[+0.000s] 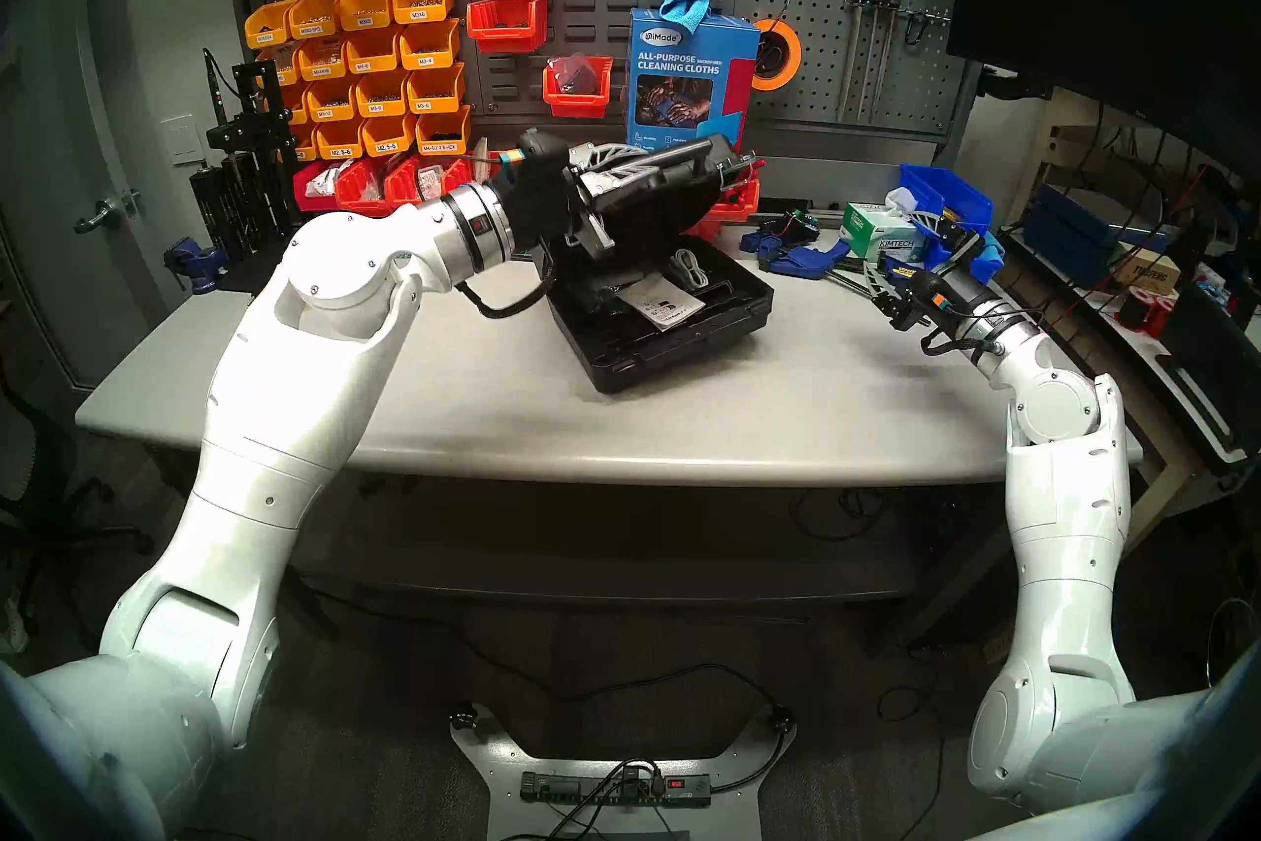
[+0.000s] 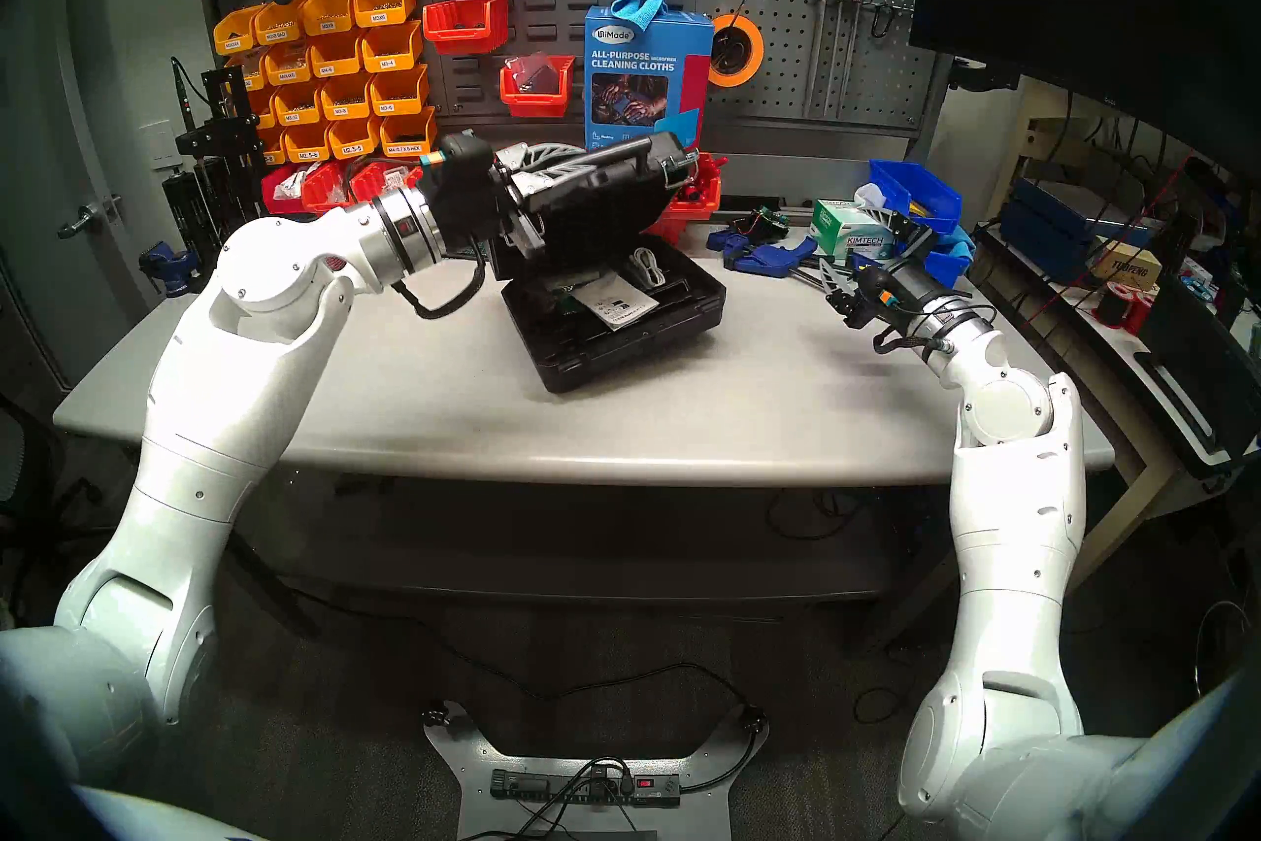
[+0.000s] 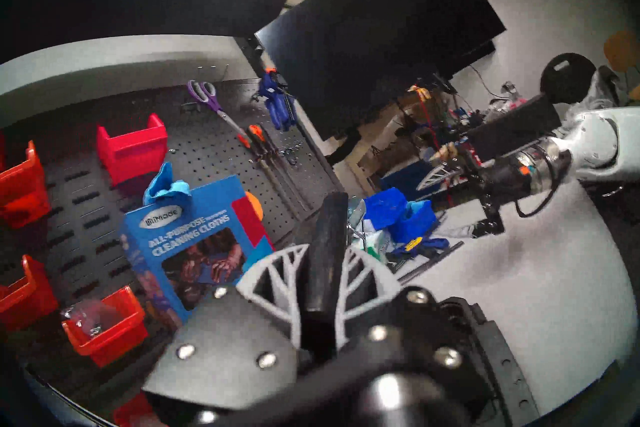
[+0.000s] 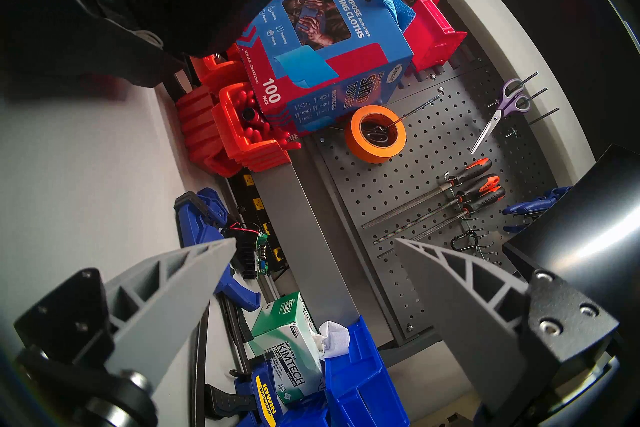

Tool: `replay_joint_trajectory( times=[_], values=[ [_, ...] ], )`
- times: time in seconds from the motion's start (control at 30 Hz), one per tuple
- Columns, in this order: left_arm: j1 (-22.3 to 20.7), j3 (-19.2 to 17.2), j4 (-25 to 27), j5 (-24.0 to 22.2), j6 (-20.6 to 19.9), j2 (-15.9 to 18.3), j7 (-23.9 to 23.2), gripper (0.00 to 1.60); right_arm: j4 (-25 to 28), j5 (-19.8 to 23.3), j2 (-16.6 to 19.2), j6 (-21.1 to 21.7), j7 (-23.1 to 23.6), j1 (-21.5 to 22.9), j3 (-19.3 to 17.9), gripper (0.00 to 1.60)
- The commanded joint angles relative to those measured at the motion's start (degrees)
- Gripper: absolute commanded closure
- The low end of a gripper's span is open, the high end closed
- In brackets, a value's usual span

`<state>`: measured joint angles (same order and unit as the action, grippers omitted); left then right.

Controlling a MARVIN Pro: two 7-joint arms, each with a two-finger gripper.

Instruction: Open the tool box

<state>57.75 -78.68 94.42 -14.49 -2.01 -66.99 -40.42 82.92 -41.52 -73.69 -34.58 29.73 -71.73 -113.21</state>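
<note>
The black tool box (image 1: 689, 341) lies mid-table with its lid (image 1: 655, 194) raised at a slant over the base. The moulded black interior holds a white leaflet (image 1: 665, 307) and a white cable. A silver latch (image 1: 740, 164) hangs at the lid's far edge. My left gripper (image 1: 614, 167) is shut on the lid's handle and holds it up. In the left wrist view both grey fingers (image 3: 277, 273) clamp the black lid handle. My right gripper (image 1: 894, 246) is open and empty at the table's right, away from the box; its fingers (image 4: 194, 277) stand wide apart.
A blue cleaning-cloths box (image 1: 689, 75) stands behind the tool box. Red bins (image 1: 382, 184) line the back left. Blue clamps (image 1: 798, 256), a Kimtech tissue box (image 1: 880, 235) and blue bins (image 1: 948, 198) crowd the back right. A pegboard (image 1: 785, 0) holds tools.
</note>
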Motion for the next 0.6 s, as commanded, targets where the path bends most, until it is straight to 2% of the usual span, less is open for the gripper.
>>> replay_joint_trajectory(
  times=[0.0, 0.3, 0.47, 0.5, 0.57],
  values=[
    [-6.3, -4.3, -1.5, -1.1, -5.0, -4.7, 4.9, 1.6, 0.6, 0.1, 0.1, -0.1, -0.2, 0.8, 0.1, 0.0],
    [-10.3, -7.7, -6.6, -0.4, -13.2, -7.4, 11.3, 1.6, 0.6, 0.1, 0.1, -0.2, -0.1, 0.8, 0.1, 0.0],
    [-14.1, -9.9, -10.8, -0.5, -17.6, -7.9, 15.0, 1.6, 0.6, 0.1, 0.1, -0.2, -0.1, 0.8, 0.0, 0.0],
    [-13.1, -10.7, -10.3, -0.5, -17.9, -8.0, 15.7, 1.6, 0.6, 0.1, 0.1, -0.2, -0.1, 0.8, 0.0, 0.0],
    [-14.9, -11.4, -12.4, -0.4, -19.6, -8.1, 17.5, 1.6, 0.7, 0.1, 0.1, -0.2, -0.1, 0.8, 0.0, 0.0]
  ],
)
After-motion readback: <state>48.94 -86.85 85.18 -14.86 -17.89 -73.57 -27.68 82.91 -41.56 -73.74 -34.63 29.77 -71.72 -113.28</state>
